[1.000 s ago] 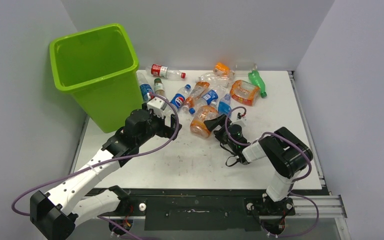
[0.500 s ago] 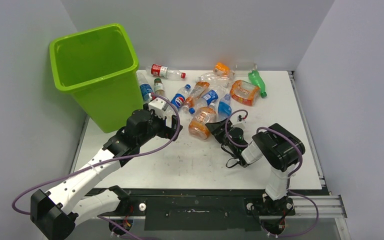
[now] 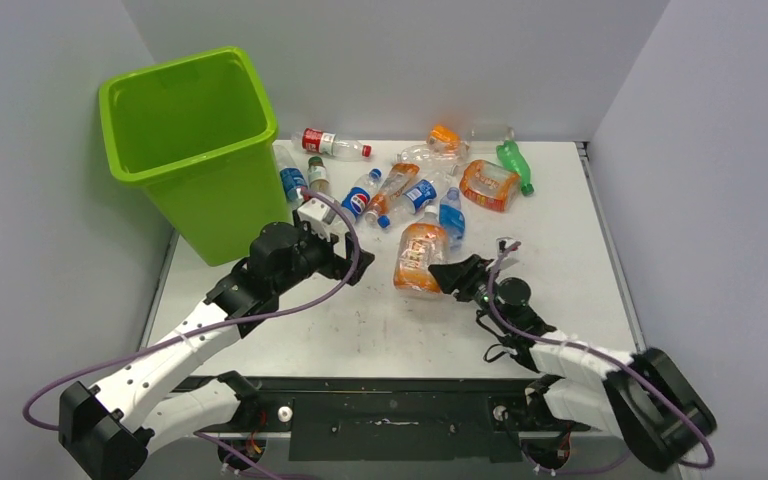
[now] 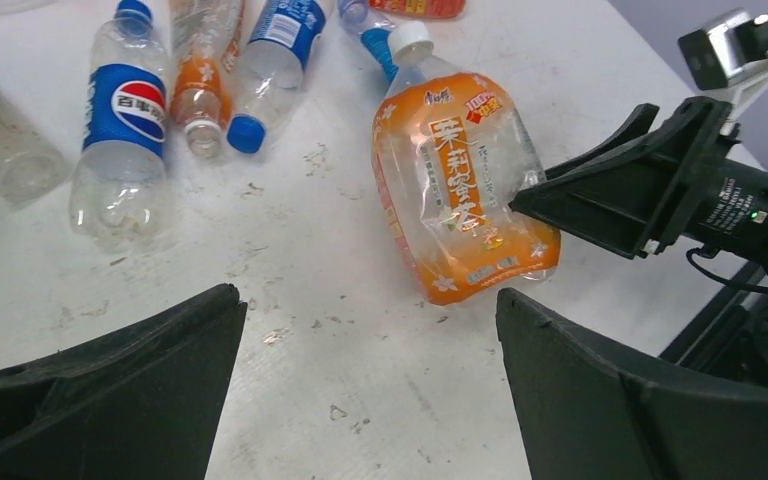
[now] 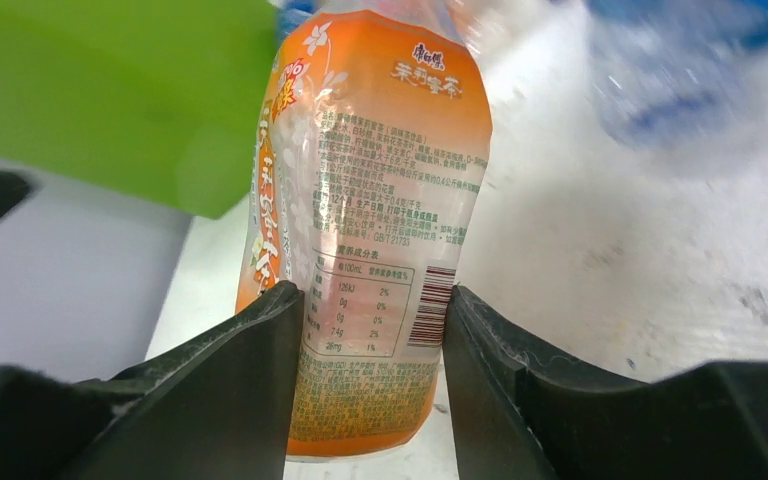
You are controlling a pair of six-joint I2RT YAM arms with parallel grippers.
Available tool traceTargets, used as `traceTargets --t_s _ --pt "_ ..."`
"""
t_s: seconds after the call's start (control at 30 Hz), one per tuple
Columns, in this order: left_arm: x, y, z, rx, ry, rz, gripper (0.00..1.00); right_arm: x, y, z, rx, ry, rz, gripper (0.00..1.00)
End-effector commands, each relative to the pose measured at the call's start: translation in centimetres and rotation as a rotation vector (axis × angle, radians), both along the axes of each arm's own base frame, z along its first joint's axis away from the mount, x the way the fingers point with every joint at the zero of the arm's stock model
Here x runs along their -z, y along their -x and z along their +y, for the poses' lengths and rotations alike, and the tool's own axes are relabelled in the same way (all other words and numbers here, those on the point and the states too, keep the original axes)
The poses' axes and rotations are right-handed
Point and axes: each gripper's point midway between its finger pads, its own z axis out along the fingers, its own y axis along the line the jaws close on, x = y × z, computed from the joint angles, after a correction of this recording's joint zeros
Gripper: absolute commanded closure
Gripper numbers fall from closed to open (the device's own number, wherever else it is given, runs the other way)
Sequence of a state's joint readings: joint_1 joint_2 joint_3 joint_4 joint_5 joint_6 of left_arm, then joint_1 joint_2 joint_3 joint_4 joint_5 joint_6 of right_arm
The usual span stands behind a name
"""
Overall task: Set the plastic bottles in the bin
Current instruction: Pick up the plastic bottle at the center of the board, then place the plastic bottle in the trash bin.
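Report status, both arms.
Left end effector open, empty. Right end effector shut on orange-labelled bottle. Left arm sits between it and lime-green bin.

My pincer (image 5: 372,300) grips an orange bottle (image 5: 380,150), with one black finger (image 5: 240,370) pressed against each side near its base end. The bottle points away from me. Its label faces me, showing small printed text, a nutrition table and a barcode close to the right-hand finger. Under it lies a white, scuffed tabletop (image 5: 660,260). At upper left the lime-green bin (image 5: 110,90) appears as a blurred wall. At upper right is a blurred clear-and-blue bottle (image 5: 680,70).
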State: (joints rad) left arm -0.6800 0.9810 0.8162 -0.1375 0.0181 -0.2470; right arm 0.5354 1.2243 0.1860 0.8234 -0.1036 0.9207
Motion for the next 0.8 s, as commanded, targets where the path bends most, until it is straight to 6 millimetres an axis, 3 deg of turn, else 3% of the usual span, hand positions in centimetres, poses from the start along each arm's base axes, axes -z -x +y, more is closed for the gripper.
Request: traceTargets --t_s 0.0,0.1,0.23,0.33,0.47,0.77 --pt "-3.8 1.1 -3.1 0.13 0.207 -0.03 0.04 -5.6 2.5 0.1 -0.146 0.074 -0.287 0.77" --pt "-4.8 2.6 -5.1 0.25 0.371 0.036 0.04 -9.5 4.5 0.3 -0.209 0.054 -0.429 0.77" --pt "-6.4 3.7 -5.7 0.347 0.6 0.103 0.04 -12.5 6.2 0.6 -0.268 0.004 -0.516 0.78" --pt "-7.7 4.4 -5.2 0.382 0.728 0.086 0.04 -13.6 7.3 1.1 -0.318 -0.038 -0.546 0.78" --pt "-8.6 5.3 -5.0 0.426 0.765 0.045 0.04 -14.8 8.7 1.9 -0.395 -0.087 -0.58 0.78" --pt "-8.0 6.4 -7.9 0.548 0.721 0.112 0.04 -16.8 10.8 3.3 -0.52 -0.19 -0.63 0.78"
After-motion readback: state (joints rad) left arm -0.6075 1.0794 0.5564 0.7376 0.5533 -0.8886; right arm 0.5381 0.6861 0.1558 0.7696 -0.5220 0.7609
